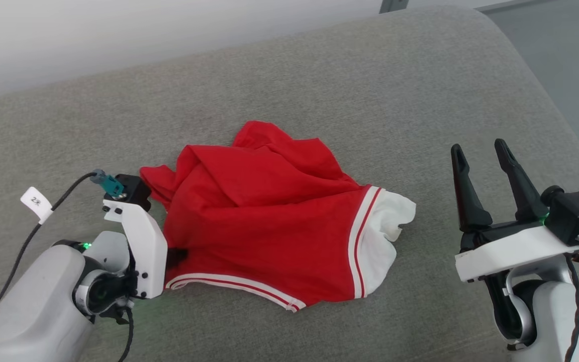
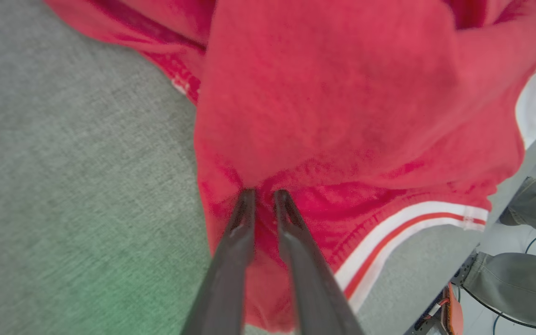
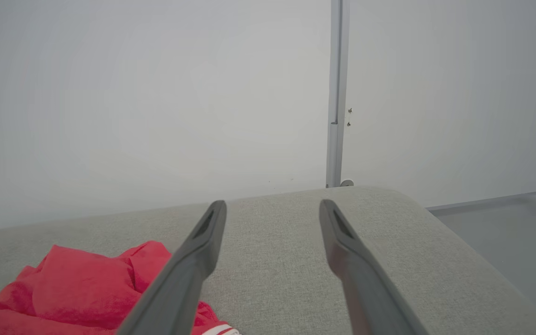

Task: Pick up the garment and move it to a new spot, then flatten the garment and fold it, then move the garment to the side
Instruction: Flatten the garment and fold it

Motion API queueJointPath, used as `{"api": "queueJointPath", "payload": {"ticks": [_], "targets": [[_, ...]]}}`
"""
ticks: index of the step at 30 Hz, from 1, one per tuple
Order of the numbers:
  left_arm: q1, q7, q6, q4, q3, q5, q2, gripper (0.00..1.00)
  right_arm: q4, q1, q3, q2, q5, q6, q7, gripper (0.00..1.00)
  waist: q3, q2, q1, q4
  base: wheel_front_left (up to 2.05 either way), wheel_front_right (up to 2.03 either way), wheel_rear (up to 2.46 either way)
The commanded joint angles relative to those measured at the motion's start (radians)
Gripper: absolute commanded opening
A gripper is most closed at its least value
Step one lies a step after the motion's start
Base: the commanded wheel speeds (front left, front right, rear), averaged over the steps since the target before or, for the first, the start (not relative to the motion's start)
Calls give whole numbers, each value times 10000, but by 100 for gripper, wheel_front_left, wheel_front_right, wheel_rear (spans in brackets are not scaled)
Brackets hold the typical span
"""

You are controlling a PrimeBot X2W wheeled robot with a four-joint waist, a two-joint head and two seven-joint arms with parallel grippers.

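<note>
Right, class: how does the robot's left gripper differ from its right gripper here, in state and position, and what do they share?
The left gripper has its fingers nearly together, pinching the garment; the right gripper has its fingers spread and holds nothing.
The left gripper sits at the garment's edge; the right gripper stands apart from it, over bare grey cushion.
Shared: both have two long dark fingers.

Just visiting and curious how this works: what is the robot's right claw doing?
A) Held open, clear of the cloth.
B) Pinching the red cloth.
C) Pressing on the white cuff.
A: the right gripper has its fingers spread and empty, off to the side of the garment, while the left gripper is the one pinching the red cloth.
</note>
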Motion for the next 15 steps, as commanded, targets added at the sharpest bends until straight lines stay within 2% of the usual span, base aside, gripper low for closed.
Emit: {"api": "queueJointPath", "payload": {"ticks": [1,15], "targets": [[-36,-28,-119,196,-99,-45,-33,0,1,-120,0,11,-32,-7,-108,100,25,0,0,112,0,0,0],[-491,-428,-291,20,148,-346,571,0,92,-122,-287,12,-92,-7,-205,100,-2,0,0,508,0,0,0]]}}
